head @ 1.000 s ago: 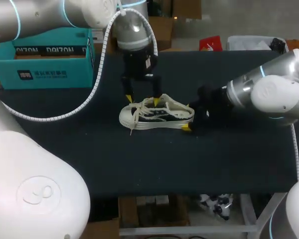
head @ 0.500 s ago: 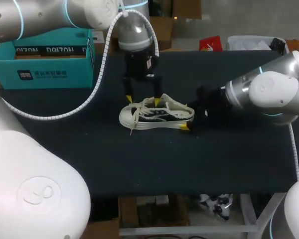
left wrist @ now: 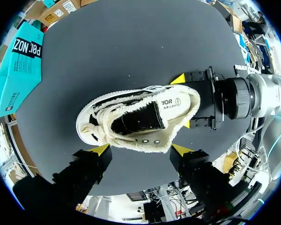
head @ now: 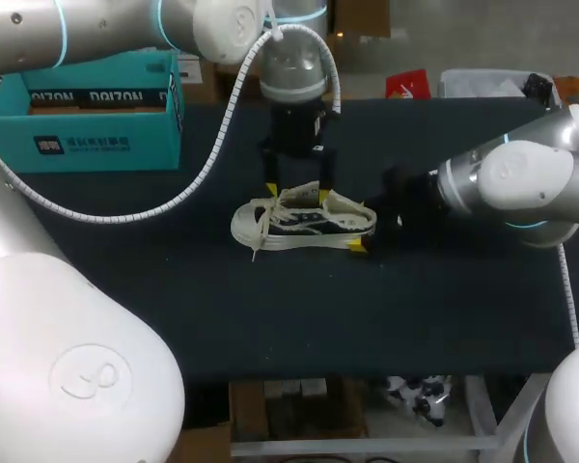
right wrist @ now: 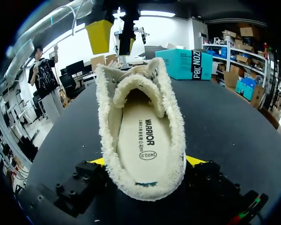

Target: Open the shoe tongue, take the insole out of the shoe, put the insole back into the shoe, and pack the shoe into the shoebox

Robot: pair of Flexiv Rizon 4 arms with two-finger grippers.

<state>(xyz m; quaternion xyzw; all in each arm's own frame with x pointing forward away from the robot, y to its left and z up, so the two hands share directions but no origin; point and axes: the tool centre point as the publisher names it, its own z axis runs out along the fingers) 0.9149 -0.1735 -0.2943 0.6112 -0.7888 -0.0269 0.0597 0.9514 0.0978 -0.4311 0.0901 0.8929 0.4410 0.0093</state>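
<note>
Dark bench (head: pixel 174 318) fills pretty much the whole scene, with both arms working over it. Left arm (head: pixel 116 29) comes in from the far left and hangs straight down over the shoe (head: pixel 304 224). Right arm (head: pixel 516 183) comes in low from the right.

Teal shoebox (head: pixel 87 116) sits at the far left corner, well apart from the shoe.

The shoe is in the middle of the bench, upright on its sole, toe to the left and heel to the right. It's cream with a fleecy lining.

Right jaws are clamped on the heel, one yellow tip on each side of it. Left jaws are spread wide, tips just over the far side of the shoe. Can't tell if they actually touch it.

Cream insole (right wrist: pixel 140 140) lies flat inside the shoe. The dark tongue (left wrist: pixel 139 123) lies over the front of the opening, and the white laces (head: pixel 258 231) bunch up near the toe.
</note>
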